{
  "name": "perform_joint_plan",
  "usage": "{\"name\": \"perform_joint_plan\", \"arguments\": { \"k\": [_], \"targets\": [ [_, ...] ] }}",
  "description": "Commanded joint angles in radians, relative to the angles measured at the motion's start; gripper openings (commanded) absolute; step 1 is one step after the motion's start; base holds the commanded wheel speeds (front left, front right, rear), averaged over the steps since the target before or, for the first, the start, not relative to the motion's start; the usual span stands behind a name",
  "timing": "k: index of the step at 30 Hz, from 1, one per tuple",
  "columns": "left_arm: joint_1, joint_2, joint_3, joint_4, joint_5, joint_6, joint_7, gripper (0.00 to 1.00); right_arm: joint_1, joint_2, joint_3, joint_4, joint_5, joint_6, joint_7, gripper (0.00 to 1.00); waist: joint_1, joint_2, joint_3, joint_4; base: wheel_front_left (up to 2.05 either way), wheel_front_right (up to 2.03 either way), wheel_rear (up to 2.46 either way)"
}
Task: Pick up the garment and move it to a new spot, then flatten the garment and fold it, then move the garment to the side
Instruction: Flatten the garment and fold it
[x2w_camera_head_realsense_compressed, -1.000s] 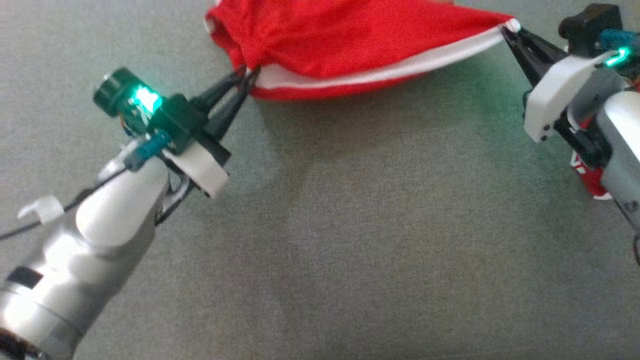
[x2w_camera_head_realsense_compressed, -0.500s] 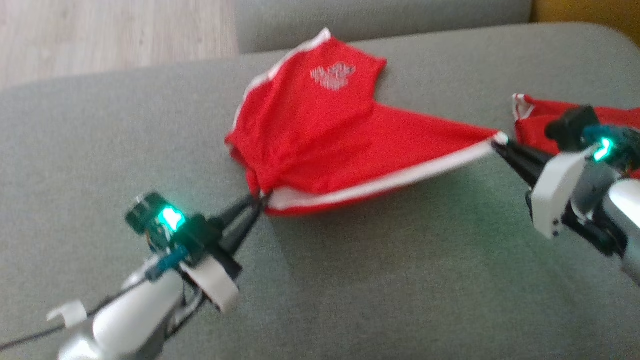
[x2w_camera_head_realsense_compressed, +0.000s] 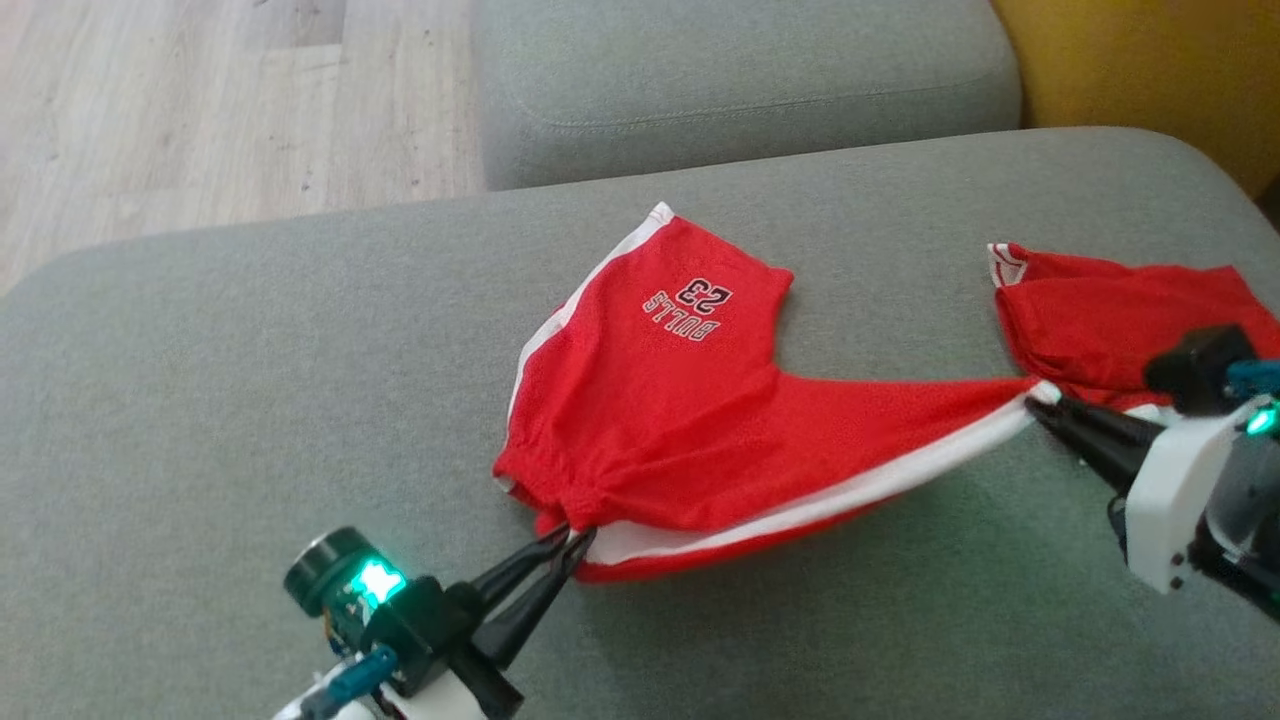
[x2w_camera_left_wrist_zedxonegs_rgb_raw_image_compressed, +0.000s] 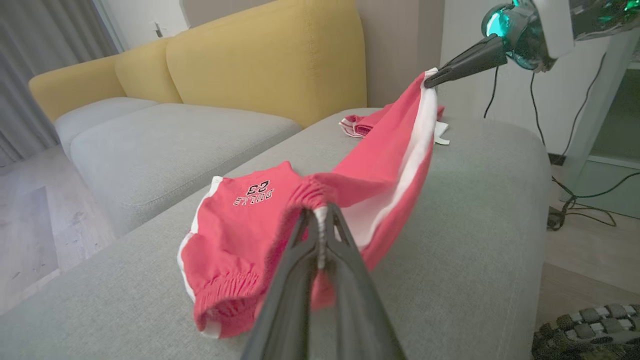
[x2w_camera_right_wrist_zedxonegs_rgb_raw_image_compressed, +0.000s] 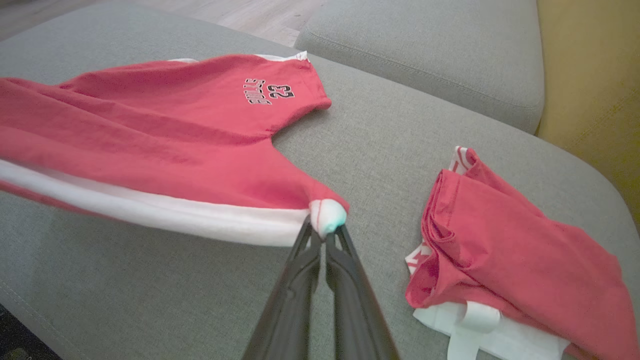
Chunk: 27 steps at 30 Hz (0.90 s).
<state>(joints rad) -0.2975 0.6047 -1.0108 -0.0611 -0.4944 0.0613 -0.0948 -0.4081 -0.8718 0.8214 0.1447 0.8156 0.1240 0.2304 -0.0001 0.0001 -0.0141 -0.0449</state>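
while the garment (x2w_camera_head_realsense_compressed: 660, 420) stretches between them | left jaws clamp waistband (x2w_camera_left_wrist_zedxonegs_rgb_raw_image_compressed: 311, 194) | right jaws clamp corner (x2w_camera_right_wrist_zedxonegs_rgb_raw_image_compressed: 326, 216)

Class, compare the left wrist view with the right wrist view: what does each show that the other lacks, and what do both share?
Left wrist view: the left gripper pinching the gathered waistband of the red mesh shorts, a grey curtain, black floor cables.
Right wrist view: a white looped strap under the folded red garment.
Both: the shorts, the right gripper shut on their white-striped corner, the grey sofa cushion.
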Motion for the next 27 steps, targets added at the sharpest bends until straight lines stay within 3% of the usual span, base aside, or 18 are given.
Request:
{"name": "perform_joint_plan", "arguments": {
  "k": [1,7,13,17,27],
  "targets": [
    [-0.059,0.038,0.049,-0.036,-0.003,0.008,0.003,0.0,-0.003,-0.036,-0.037,-0.033,-0.016,0.007,0.003,0.0,0.0001,-0.0001,0.005,0.007,0.0,0.0,0.0],
    [-0.123,0.033,0.077,-0.059,0.001,0.018,0.031,0.0,-0.001,0.015,-0.184,-0.073,-0.098,0.007,0.051,0.0,0.0001,-0.0001,0.065,0.041,0.0,0.0,0.0],
    [-0.208,0.006,0.105,-0.007,0.002,0.013,0.044,0.0,-0.095,0.077,-0.268,-0.073,-0.198,0.007,0.099,0.0,0.0001,-0.0001,0.162,0.081,0.0,0.0,0.0],
    [-0.258,-0.021,0.117,0.039,0.001,0.007,0.043,0.0,-0.191,0.112,-0.265,-0.048,-0.244,0.007,0.128,0.0,0.0001,-0.0001,0.223,0.109,0.0,0.0,0.0],
    [-0.374,-0.112,0.112,0.18,0.022,-0.008,0.031,0.0,-0.456,0.164,-0.099,0.14,-0.283,0.007,0.129,0.0,0.0001,-0.0001,0.331,0.2,0.0,0.0,0.0]
  ]
}}
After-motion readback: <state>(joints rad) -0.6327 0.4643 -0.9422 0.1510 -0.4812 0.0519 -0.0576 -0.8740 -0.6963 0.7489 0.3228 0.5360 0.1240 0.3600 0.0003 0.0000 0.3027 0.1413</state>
